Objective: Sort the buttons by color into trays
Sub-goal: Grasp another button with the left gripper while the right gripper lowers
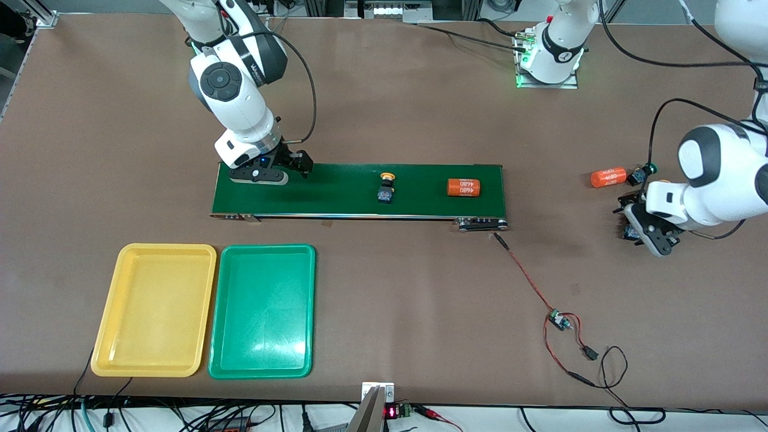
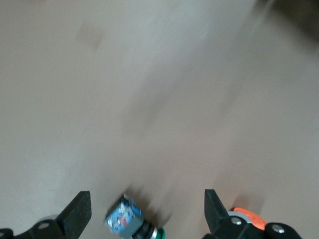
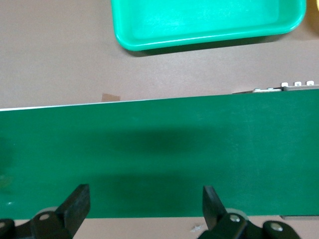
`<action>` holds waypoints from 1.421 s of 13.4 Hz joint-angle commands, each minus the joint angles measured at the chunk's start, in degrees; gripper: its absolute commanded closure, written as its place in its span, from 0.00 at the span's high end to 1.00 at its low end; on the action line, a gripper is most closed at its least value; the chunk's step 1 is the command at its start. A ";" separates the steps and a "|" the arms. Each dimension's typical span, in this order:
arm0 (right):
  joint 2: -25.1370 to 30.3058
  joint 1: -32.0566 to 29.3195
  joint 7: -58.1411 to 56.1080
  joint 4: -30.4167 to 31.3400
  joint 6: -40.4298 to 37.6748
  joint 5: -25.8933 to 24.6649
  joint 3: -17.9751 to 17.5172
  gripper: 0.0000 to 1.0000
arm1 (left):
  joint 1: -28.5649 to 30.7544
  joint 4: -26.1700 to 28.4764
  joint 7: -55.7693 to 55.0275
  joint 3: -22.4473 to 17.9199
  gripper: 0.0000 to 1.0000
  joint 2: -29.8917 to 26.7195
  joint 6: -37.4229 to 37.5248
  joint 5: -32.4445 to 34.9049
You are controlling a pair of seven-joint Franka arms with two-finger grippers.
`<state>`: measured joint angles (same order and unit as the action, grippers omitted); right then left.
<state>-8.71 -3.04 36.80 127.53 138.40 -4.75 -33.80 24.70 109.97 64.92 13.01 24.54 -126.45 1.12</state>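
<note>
Yellow-capped button (image 1: 387, 187) is riding mid-belt (image 1: 336, 204), nowhere near the yellow tray (image 1: 114, 354) or green tray (image 1: 219, 360). Right gripper (image 1: 282, 170) waits over the belt's end, jaws apart, empty. Left gripper (image 1: 637, 225), also spread, hovers by a green button (image 2: 130, 222) and an orange cylinder (image 1: 608, 177). Mistime it and the button sails off the belt.

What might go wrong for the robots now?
The yellow button lies on the conveyor belt beside an orange cylinder; the open right claw, over the belt's end, might take the cylinder instead. The green button lies tipped between the open left claw's fingers, so it may roll away.
</note>
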 commanded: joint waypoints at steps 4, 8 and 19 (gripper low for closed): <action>-0.95 0.23 -3.40 -0.35 0.20 -0.43 0.23 1.00 | 2.81 -2.39 -19.00 -2.46 1.00 5.07 -0.62 -0.86; -2.01 0.23 -3.40 -0.44 0.20 -0.35 0.23 1.00 | 3.78 -1.60 -25.89 -2.46 1.00 7.62 -3.62 -0.77; -7.37 2.16 -0.42 -3.69 0.12 -1.84 0.67 1.00 | 4.13 -1.52 -24.84 -2.46 0.13 9.04 -5.03 -0.24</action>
<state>-14.16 -1.82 34.17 125.72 138.59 -4.92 -33.65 28.51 108.99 39.23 10.34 33.50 -131.54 1.07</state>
